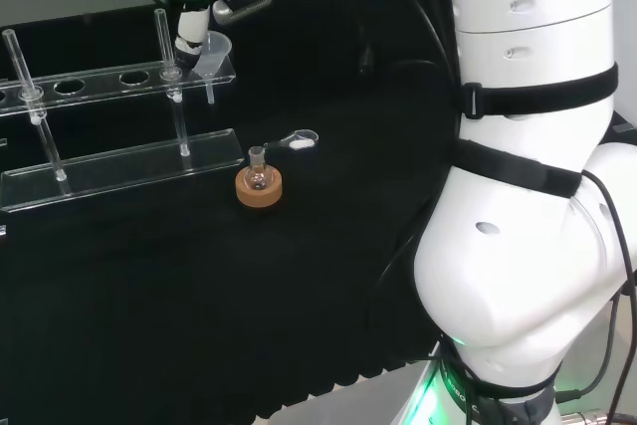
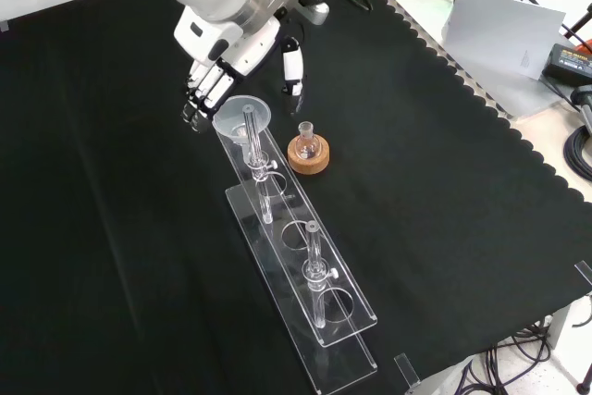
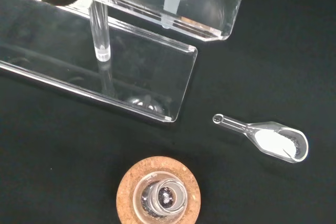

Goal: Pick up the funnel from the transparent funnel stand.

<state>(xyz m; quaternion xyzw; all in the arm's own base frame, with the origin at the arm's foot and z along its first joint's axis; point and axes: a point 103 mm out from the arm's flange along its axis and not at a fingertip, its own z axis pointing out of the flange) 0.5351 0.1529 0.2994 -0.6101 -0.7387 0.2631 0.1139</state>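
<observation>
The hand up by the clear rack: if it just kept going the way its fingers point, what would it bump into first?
Most likely the funnel. The hand points its fingers down beside the funnel's rim, at the end of the transparent funnel stand. Depth is unclear; it might meet the stand's top plate instead.

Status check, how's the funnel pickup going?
Hand at the funnel, fingers not visibly closed on it. Funnel seated in the clear stand. Flask on cork ring close by.
</observation>
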